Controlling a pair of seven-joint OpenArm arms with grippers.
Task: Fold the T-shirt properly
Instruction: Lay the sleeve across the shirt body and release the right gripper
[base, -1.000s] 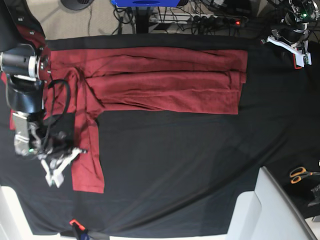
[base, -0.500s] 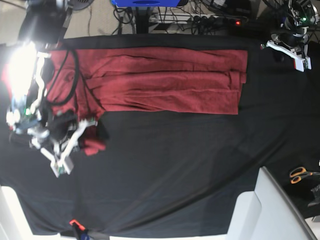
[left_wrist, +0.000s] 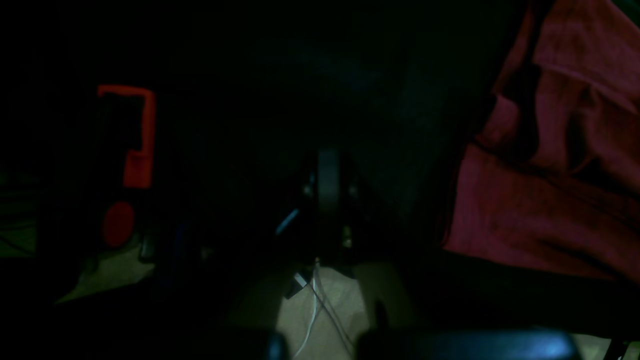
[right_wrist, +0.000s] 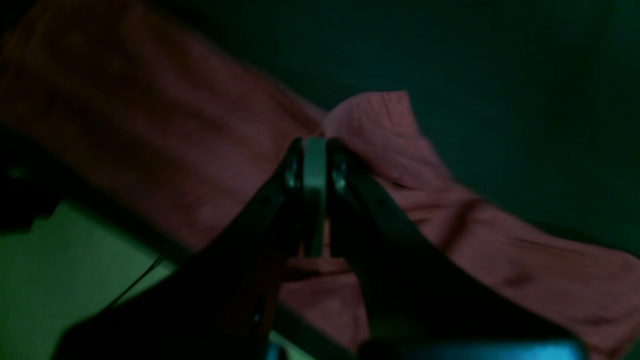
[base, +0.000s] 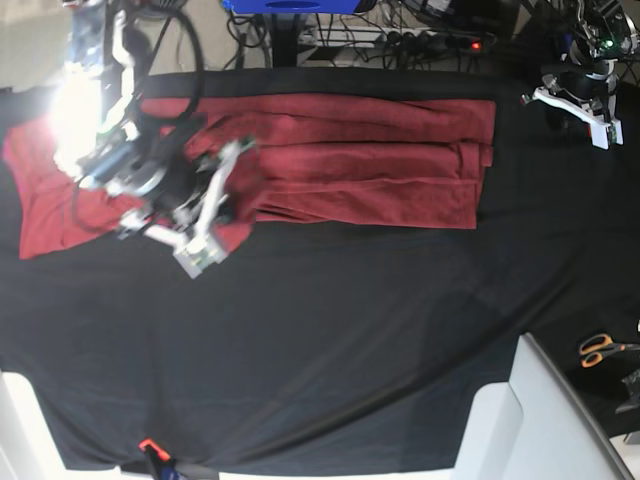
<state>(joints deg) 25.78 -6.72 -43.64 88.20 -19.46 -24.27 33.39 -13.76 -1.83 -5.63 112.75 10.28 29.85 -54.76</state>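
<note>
The T-shirt (base: 380, 160) is brick-red and lies along the far side of the black table cloth (base: 350, 340), its body folded lengthwise. A bunched part of it spreads out at the far left (base: 45, 210). My right gripper (base: 205, 250) is at the shirt's left lower edge. In the right wrist view this right gripper (right_wrist: 315, 150) is shut on a pinched fold of the T-shirt (right_wrist: 380, 130). My left gripper (base: 600, 130) hangs shut over the table's far right corner, apart from the shirt. In the dark left wrist view the left gripper (left_wrist: 327, 170) holds nothing and the T-shirt (left_wrist: 540, 210) is at the right.
Orange-handled scissors (base: 600, 348) lie at the right edge. A pale grey slanted panel (base: 525, 420) rises at the front right. Cables and a power strip (base: 420, 40) lie beyond the far edge. A small orange item (base: 148, 445) sits at the front edge.
My right arm has swung from the front left up to the shirt's body, carrying the sleeve that hung down toward the front. The left arm has barely moved.
</note>
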